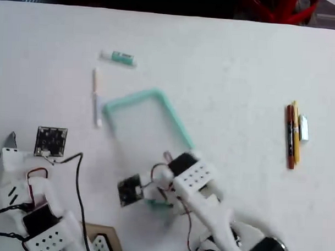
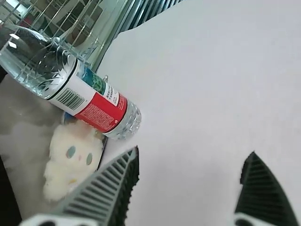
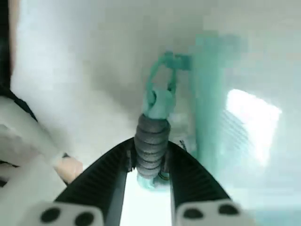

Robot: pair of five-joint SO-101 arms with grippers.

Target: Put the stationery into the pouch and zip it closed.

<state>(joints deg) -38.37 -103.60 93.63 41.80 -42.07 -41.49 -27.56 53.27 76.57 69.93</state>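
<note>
**A:** Status?

**B:** Your right jaws are clenched on the zipper pull point(image 3: 151, 143), a grey ribbed tab on a teal loop point(image 3: 160, 89). That's at the near left corner of the pouch point(image 1: 151, 122). The pouch lies flat mid-desk point(image 1: 241, 62).

**A:** Left side?

**B:** Left jaws are released and holding nothing, at the near left, well apart from the pouch. Ahead of them there's a water bottle point(image 2: 75, 84) on its side with a plush toy point(image 2: 70, 162) just beside it.

**A:** Stationery?

**B:** I see none in the pouch.
- The white pen point(image 1: 96, 98) is just left of it.
- The white-and-teal tube point(image 1: 119, 58) is farther back.
- The red pen point(image 1: 289, 135), yellow pen point(image 1: 295, 135) and a small white block point(image 1: 304, 129) sit together, well off to the right.

**A:** What bites me from here?

**B:** Three things, my read.
1. **Nothing pins the pouch.** If you tug the tab, the whole pouch may slide instead of the zipper running. Get the left jaws onto the far edge first.
2. **You're holding a soft tab.** A sideways pull could slip it out of the jaws or cock the slider and jam it. Pull along the teal edge.
3. **Direction.** I can't tell whether the zipper is open or closed. If you run it shut now, every item is locked out and you lose time reopening.
</note>
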